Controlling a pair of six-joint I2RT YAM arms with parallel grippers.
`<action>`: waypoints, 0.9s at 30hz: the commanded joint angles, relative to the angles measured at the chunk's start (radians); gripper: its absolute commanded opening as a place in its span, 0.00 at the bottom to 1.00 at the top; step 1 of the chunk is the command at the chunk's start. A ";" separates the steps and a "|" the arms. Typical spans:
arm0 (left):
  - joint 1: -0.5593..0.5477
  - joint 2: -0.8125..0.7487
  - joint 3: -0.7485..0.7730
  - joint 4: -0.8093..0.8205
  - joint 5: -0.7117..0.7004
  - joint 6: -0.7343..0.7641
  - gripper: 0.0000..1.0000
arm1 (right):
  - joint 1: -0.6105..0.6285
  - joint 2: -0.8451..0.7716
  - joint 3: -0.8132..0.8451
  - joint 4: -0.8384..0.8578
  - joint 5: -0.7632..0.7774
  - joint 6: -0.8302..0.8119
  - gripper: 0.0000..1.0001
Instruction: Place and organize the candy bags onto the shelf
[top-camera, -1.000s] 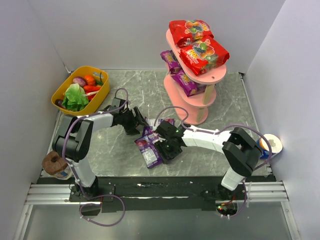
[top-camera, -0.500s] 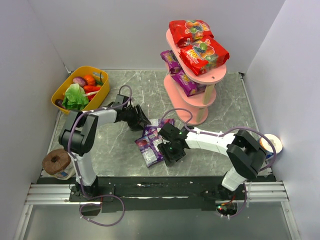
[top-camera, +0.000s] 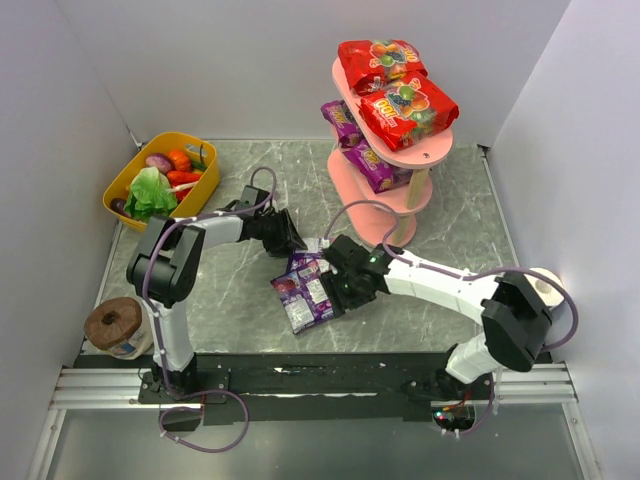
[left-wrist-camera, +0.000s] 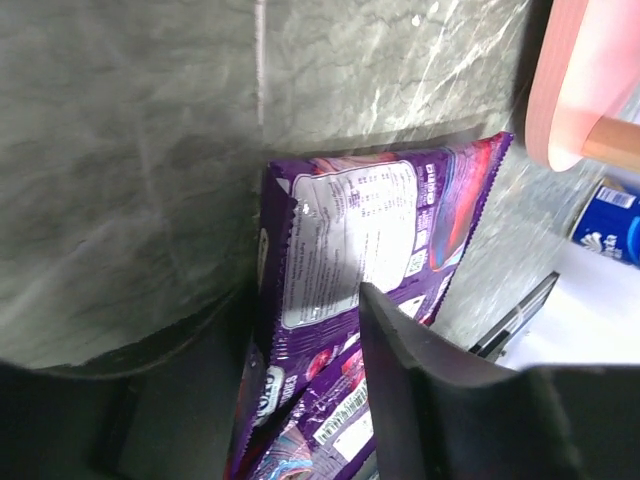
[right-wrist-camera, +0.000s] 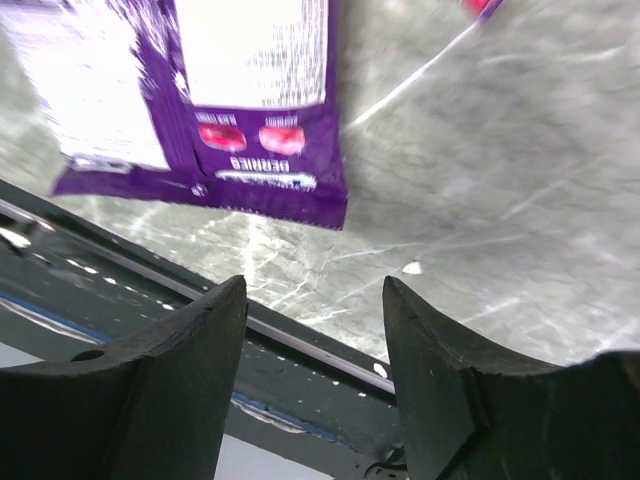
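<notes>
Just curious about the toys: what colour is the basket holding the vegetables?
The basket is yellow, best seen in the top external view.

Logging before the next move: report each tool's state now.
Left tool: open, jaws straddling the edge of a purple candy bag.
Right tool: open, holding nothing.

A yellow basket (top-camera: 196, 206) holds toy vegetables (top-camera: 150, 192).

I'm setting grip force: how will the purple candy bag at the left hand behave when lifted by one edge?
Likely floppy: the purple candy bag is a thin flat packet, so it should sag from a pinch. Probably slippery, given its glossy film. Lying flat on the table, it should slide rather than roll when pushed.
</notes>
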 joint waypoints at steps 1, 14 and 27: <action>-0.036 0.053 -0.001 -0.082 -0.077 0.058 0.45 | -0.023 -0.082 0.085 -0.048 0.075 0.022 0.64; -0.016 0.004 0.000 -0.044 -0.056 -0.032 0.01 | -0.077 -0.236 0.249 -0.143 0.150 0.015 0.65; 0.040 -0.123 0.026 0.283 0.061 -0.238 0.01 | -0.128 -0.438 0.346 -0.128 0.257 -0.001 0.68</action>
